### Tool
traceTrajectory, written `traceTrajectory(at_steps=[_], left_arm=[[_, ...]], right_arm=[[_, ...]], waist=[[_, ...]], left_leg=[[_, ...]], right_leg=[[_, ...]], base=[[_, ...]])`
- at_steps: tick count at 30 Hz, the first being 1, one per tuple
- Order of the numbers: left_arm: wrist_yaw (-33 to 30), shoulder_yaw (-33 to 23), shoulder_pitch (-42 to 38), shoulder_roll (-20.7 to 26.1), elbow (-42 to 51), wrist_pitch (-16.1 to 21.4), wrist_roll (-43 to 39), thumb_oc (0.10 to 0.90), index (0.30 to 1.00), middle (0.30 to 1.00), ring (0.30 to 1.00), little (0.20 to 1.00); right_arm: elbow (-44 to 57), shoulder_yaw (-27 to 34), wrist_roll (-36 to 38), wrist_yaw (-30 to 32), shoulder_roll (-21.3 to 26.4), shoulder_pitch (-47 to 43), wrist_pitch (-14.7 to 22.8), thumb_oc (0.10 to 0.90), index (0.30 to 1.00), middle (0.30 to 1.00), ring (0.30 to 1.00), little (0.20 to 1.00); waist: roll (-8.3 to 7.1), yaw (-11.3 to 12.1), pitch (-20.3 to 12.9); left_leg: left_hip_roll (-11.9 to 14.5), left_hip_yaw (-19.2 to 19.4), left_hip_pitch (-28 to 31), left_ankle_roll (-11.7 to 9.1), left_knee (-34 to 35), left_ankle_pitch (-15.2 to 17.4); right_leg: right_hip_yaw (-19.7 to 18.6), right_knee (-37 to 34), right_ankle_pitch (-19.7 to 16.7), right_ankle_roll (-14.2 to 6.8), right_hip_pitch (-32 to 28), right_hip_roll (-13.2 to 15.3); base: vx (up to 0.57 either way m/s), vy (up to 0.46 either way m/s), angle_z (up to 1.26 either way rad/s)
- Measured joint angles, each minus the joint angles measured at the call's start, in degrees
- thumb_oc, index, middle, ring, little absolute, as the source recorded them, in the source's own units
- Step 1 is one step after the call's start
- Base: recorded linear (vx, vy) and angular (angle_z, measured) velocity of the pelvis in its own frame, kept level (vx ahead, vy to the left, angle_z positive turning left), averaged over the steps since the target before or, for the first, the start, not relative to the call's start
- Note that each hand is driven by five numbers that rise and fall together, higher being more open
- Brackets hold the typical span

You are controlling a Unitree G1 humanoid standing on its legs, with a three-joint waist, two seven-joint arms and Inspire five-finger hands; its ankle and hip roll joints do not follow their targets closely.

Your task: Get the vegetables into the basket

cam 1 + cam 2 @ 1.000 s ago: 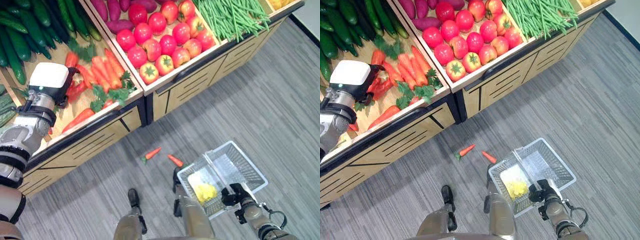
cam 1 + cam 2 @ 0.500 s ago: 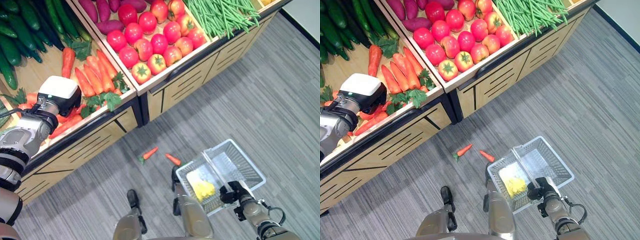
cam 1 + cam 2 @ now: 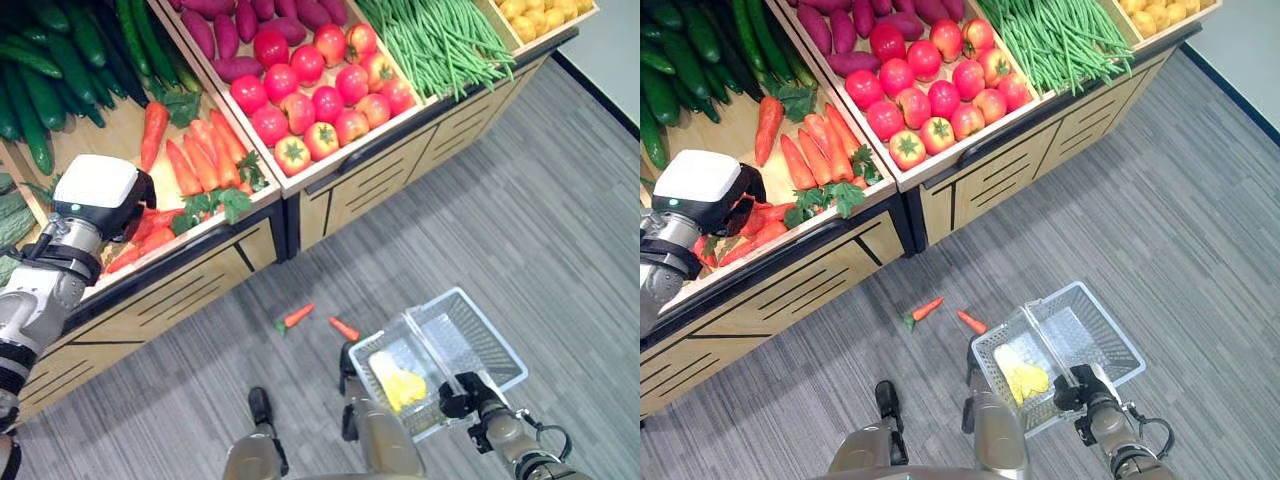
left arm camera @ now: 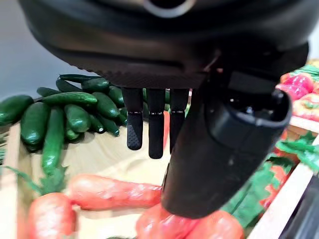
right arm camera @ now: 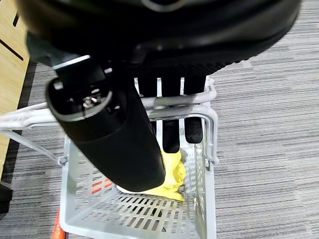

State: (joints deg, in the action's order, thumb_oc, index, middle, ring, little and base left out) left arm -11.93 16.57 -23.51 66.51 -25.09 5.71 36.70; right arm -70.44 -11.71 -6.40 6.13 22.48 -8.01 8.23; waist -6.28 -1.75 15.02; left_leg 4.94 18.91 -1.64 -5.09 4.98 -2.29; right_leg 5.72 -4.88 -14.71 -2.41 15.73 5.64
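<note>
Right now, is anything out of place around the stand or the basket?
Yes: two carrots lie on the floor between the stand and the basket, apparently dropped. The rest of the produce sits in its bins.

Grey plastic basket (image 3: 497, 345) low over the floor – a yellow item (image 3: 405, 387) inside, two orange carrots (image 3: 297, 317) lying on grey floor beside it
</note>
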Motion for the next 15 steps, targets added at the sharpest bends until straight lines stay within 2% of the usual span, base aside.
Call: traceTrajectory(at_steps=[7, 15], left_arm=[[1.0, 0.4, -0.1, 0.5, -0.4, -0.2, 3.0, 0.900, 1.000, 1.000, 1.000, 1.000], [1.4, 8.7, -4.1, 0.5, -7.3, -1.2, 6.4, 0.900, 1.000, 1.000, 1.000, 1.000]], right_arm=[[0.0, 0.0, 0.0, -0.1, 0.0, 0.0, -0.1, 0.400, 0.300, 0.300, 0.300, 0.300], [0.0, -0.1, 0.0, -0.2, 0.0, -0.1, -0.1, 0.400, 0.300, 0.300, 0.300, 0.300]], waist=[[-0.01, 0.0, -0.1], [-0.03, -0.7, -0.4]], left_leg=[[0.1, -0.2, -0.3, -0.1, 0.0, -0.1], [-0.1, -0.2, -1.6, 0.0, 0.0, -0.1]], right_leg=[[0.2, 0.0, 0.0, 0.0, 0.2, 0.0], [0.1, 0.0, -0.2, 0.1, 1.5, 0.0]], base=[[0.00, 0.000, 0.00], [0.00, 0.000, 0.00]])
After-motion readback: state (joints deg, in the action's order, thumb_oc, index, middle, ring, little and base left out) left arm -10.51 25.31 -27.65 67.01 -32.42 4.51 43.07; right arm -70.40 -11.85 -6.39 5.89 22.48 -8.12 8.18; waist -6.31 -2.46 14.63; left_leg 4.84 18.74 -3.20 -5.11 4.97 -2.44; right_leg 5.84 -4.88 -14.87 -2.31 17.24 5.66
